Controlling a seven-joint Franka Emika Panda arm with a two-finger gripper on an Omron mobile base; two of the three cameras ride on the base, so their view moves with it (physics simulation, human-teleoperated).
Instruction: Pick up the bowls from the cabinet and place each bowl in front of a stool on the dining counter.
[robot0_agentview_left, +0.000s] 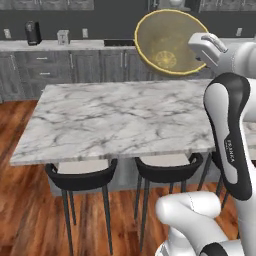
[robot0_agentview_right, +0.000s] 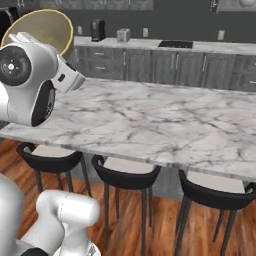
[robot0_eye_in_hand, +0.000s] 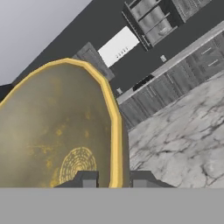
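At the end of the raised arm, the gripper (robot0_eye_in_hand: 110, 179) is clamped on the rim of the yellow bowl (robot0_agentview_left: 169, 42), one fingertip (robot0_eye_in_hand: 86, 178) inside the bowl and the other outside its wall. The bowl is held up in the air, tipped on its side so its open mouth faces back toward the left base camera, showing a ringed pattern at the bottom. From the right base view the bowl (robot0_agentview_right: 41, 29) peeks out behind the white wrist, above the left end of the dining counter.

Below and ahead of the bowl lies the dining counter (robot0_agentview_left: 110, 120), a white marble slab with grey veins. Whether the bowl hangs over the slab's far edge or just beyond it is hard to judge. Black stools with pale seats (robot0_agentview_right: 126, 172) are tucked under the near edge of the counter.

Beyond the counter runs a row of grey base cabinets (robot0_agentview_right: 165, 65) with a pale worktop, carrying a dark coffee machine (robot0_agentview_left: 32, 33) and a small toaster (robot0_agentview_left: 63, 37).
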